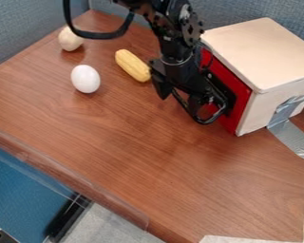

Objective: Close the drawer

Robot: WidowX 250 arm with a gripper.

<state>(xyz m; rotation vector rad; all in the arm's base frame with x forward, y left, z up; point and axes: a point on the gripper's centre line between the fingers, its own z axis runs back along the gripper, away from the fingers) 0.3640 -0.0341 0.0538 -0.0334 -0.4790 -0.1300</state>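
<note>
Black robot arm entering from the top edge, its gripper (178, 97) hanging a little above and right of the frame's centre, in front of a pale wooden box (265, 52) at the upper right. The drawer (241, 111) is in the box's side facing left: a red front, right of centre, that looks flush or nearly flush with the box around it, though the arm hides part of that edge. A curved black loop (207, 122), probably the handle, stands out from the red front beside the gripper. The jaws are parted, moderately wide, with nothing seen gripped between them; whether they touch the loop is unclear. Silver tape (291, 133) runs from the box down to the brown wooden table (135, 142) at the right edge. A yellow corn cob (132, 65) lies just left of the gripper; a white egg (86, 79) and a pale rounded bulb (70, 39) rest at the upper left. The step in hand seems to be the end of the push. If a gap remains, the next move calls for a short, level press to the right against the red front; if it is fully home, the arm need only back away to the left, without snagging the loop.
</note>
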